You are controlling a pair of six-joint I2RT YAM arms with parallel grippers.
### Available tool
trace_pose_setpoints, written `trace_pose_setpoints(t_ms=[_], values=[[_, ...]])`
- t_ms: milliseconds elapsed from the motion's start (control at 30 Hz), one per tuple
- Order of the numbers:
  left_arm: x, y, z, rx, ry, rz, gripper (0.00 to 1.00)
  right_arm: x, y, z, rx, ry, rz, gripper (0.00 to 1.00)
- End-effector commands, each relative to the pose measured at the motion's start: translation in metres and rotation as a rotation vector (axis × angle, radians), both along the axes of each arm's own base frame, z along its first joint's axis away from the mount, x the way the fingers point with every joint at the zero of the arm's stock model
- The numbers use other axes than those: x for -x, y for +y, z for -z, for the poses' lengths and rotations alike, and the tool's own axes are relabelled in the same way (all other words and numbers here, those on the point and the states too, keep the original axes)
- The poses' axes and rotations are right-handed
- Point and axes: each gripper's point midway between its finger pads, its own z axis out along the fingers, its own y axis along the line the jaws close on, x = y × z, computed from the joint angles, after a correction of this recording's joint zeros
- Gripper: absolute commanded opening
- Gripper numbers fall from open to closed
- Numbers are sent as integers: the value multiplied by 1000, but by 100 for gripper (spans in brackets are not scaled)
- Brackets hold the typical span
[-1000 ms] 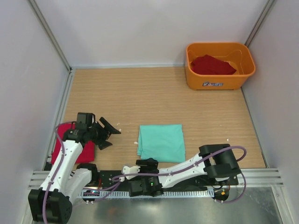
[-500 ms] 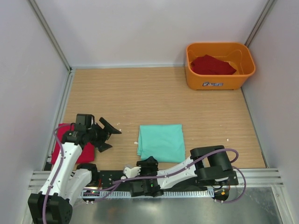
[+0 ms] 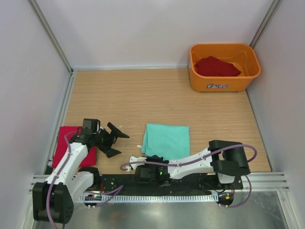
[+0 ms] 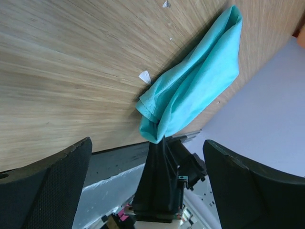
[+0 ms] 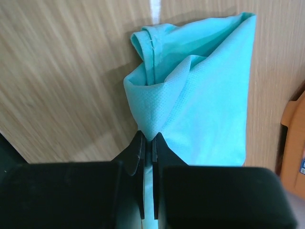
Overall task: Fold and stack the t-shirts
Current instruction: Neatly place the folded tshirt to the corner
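It looks like a lab test cell: plain white walls (image 3: 143, 28) and metal rails (image 3: 50, 36) enclose a wooden table (image 3: 143, 95).

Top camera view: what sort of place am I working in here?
Most likely a lab robot test cell, not a home: a wooden tabletop boxed in by plain white panels, a left arm and right arm bolted at its near edge, a teal shirt, an orange tub.
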Motion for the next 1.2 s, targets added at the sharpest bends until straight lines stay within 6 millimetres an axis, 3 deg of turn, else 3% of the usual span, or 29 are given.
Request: trace_pose_setpoints(t_ms=[0, 167, 367, 600, 867, 1033, 1167], values=[[-12, -17, -11, 135, -66, 38, 100, -2, 8, -29, -99, 26, -18, 2], [-20, -31, -6, 192, -80, 42, 100, -11, -1, -54, -147, 43, -17, 1], [-42, -57, -8, 252, -109, 35, 100, -22, -12, -60, -151, 61, -12, 1], [-51, -93, 1, 267, -47, 83, 100, -34, -22, -68, -178, 60, 16, 2], [-66, -92, 2, 205, -64, 0, 100, -41, -23, -86, -234, 65, 15, 2], [-85, -115, 0, 241, -78, 23, 100, -45, -25, -85, -233, 78, 11, 2], [-84, -132, 10, 245, -50, 57, 100, -48, -28, -85, -235, 84, 12, 2]])
